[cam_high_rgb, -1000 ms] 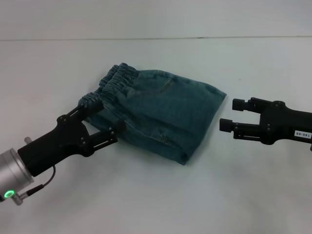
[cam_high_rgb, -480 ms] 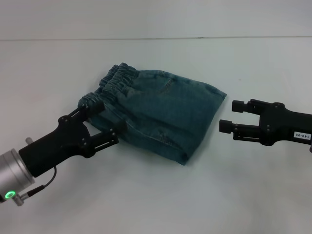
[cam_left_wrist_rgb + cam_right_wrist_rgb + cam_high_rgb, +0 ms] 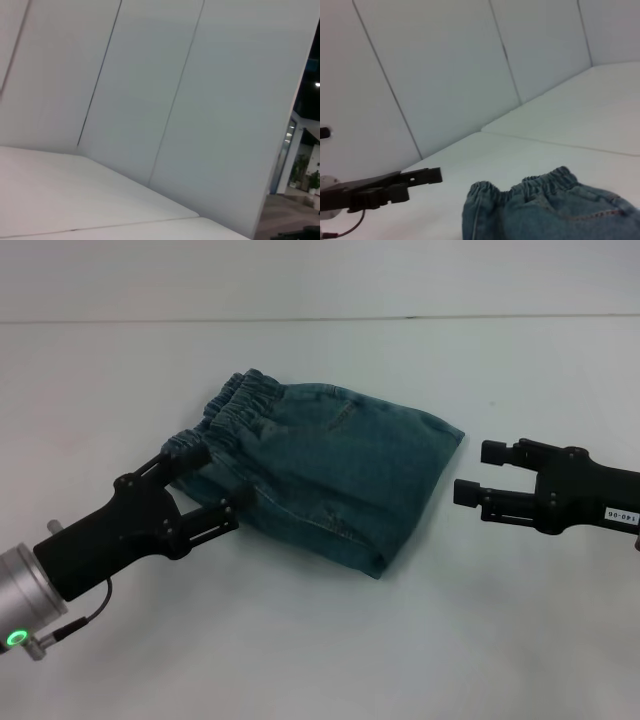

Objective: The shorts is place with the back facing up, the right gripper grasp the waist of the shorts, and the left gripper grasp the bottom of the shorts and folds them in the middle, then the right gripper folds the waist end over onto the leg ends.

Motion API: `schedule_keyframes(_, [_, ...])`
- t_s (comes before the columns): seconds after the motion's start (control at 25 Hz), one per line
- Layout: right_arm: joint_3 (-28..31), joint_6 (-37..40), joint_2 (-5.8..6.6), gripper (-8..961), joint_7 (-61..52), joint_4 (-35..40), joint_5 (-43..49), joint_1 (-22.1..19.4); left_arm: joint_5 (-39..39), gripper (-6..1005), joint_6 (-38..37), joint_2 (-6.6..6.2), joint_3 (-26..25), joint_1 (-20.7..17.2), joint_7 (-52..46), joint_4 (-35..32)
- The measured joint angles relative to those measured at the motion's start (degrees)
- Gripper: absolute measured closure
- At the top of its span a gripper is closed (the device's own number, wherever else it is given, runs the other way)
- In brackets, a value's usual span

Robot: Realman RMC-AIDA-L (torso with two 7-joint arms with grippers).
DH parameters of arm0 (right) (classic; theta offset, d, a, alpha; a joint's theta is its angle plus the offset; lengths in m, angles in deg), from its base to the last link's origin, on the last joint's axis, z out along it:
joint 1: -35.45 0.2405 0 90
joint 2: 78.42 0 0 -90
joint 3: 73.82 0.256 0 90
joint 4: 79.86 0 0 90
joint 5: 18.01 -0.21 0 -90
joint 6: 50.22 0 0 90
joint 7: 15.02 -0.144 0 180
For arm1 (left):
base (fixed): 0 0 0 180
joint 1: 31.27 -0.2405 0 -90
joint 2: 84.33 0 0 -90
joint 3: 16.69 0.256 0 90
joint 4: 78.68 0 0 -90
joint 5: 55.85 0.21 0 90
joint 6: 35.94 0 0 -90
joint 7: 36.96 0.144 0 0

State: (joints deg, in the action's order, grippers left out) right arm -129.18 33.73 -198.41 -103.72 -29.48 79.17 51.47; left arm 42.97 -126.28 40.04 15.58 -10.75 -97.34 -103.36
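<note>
The blue denim shorts (image 3: 330, 465) lie folded in half on the white table (image 3: 420, 640), elastic waist (image 3: 235, 410) toward the left and leg ends toward the right. My left gripper (image 3: 215, 482) is open at the waist corner, its upper finger (image 3: 190, 458) just short of the waistband and nothing pinched between the fingers. My right gripper (image 3: 478, 471) is open, a short gap to the right of the leg ends. The right wrist view shows the shorts (image 3: 550, 210) and the left gripper (image 3: 422, 184) beside the waist.
Bare white table (image 3: 560, 145) surrounds the shorts on all sides, with white wall panels (image 3: 150, 90) behind. The left wrist view shows table, wall and the room beyond.
My left gripper has stayed at the waist corner. The right gripper has shifted slightly to the right. The shorts have not moved.
</note>
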Motion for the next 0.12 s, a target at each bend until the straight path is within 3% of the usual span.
schedule_keyframes(0.12, [0.8,-0.18,0.0,83,0.53,-0.71,-0.31,-0.07,-0.08,89,-0.01,0.0,-0.4,-0.02,0.09,0.18])
